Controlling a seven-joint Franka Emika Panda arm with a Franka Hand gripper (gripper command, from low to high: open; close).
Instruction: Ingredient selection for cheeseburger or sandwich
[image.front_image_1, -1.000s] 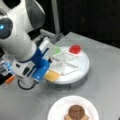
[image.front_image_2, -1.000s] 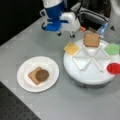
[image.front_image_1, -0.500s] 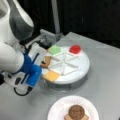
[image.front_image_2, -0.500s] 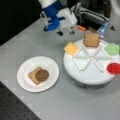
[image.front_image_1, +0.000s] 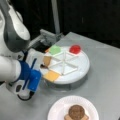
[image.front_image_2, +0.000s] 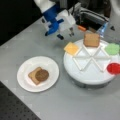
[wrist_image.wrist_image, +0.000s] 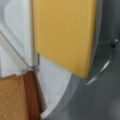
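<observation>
wrist view first: the yellow cheese square (wrist_image.wrist_image: 63, 35) fills most of the upper part, lying on the white divided tray (wrist_image.wrist_image: 53, 82) with one corner reaching the tray's rim, and a brown toast square (wrist_image.wrist_image: 17, 97) sits beside it at the lower left. no fingers of the gripper show there.

in both front views the gripper (image.front_image_2: 65, 32) hangs above the grey table (image.front_image_2: 75, 105), just beside the tray's edge nearest the cheese square (image.front_image_2: 72, 48) (whether its jaws are apart or together i cannot tell, and nothing can be seen held in them). the blue and white arm (image.front_image_1: 22, 72) reaches in from a front view's left.

the tray (image.front_image_1: 80, 72) is round, split by white ridges into wedge compartments. cheese square (image.front_image_1: 52, 75), toast square (image.front_image_1: 46, 60), a green lettuce-like piece (image.front_image_1: 55, 50) and a red disc (image.front_image_1: 75, 49) each lie near the tray's rim, outside the ridged compartments.

the white paper plate (image.front_image_2: 25, 77) stands well apart from the tray, toward a front view's left. on it lies a second toast square (image.front_image_2: 32, 75) with the dark brown round patty (image.front_image_2: 41, 74) set on top of it. that is the sandwich as it stands. no cheese on it yet.
</observation>
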